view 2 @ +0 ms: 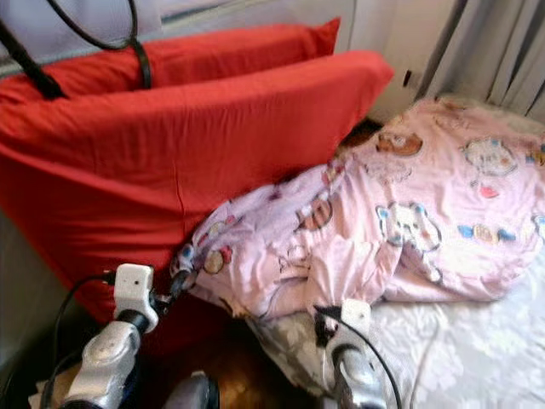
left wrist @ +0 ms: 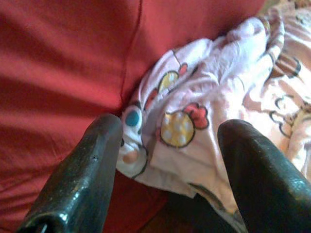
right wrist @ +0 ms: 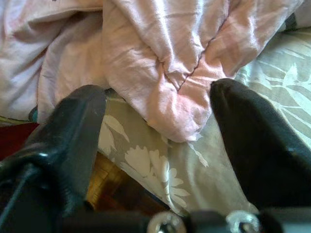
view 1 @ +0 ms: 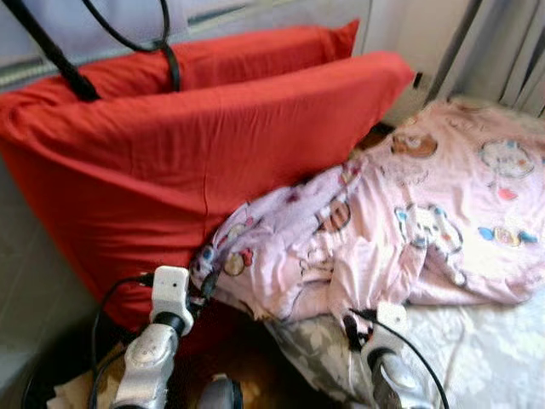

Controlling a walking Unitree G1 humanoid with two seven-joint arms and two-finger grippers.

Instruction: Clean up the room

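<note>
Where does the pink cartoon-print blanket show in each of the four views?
Left eye: pink blanket spreads from centre to right.
Right eye: centre to right.
Left wrist: its corner between the open black fingers.
Right wrist: a fold ahead of the open fingers.
Shared landmark: red pillow.

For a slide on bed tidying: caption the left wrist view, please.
Open left gripper poised at the crumpled edge of the pink cartoon-print blanket beside a red pillow.

grey curtain behind the bed
</note>
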